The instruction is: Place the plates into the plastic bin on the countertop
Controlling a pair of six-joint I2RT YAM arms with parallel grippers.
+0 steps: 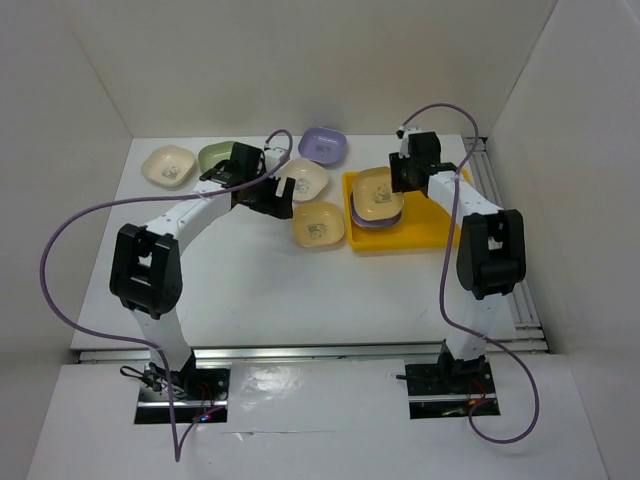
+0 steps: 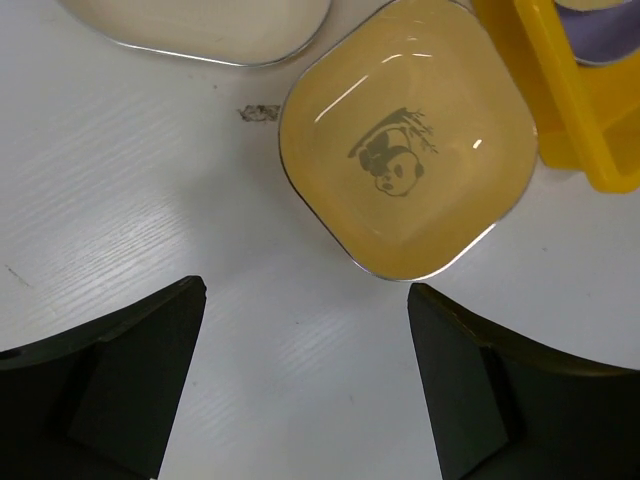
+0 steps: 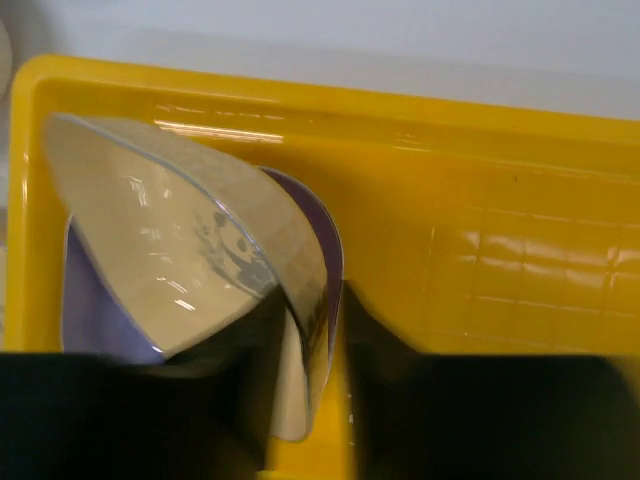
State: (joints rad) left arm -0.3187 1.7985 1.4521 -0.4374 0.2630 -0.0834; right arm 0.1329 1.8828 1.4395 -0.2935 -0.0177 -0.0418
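The yellow plastic bin (image 1: 425, 228) stands at the right on the white countertop (image 1: 250, 290). My right gripper (image 1: 398, 188) is over its left half, shut on the rim of a cream plate (image 3: 170, 230). The plate is tilted above a lavender plate (image 3: 85, 310) that lies in the bin (image 3: 500, 250). My left gripper (image 2: 305, 380) is open and empty, low over the table just short of a yellow plate (image 2: 405, 140). That plate (image 1: 318, 223) lies left of the bin.
Loose on the table are a cream plate (image 1: 168, 165), a green plate (image 1: 216, 155), a lavender plate (image 1: 323, 146) and another cream plate (image 1: 305, 178). White walls enclose the table. The bin's corner (image 2: 570, 110) shows beside the yellow plate.
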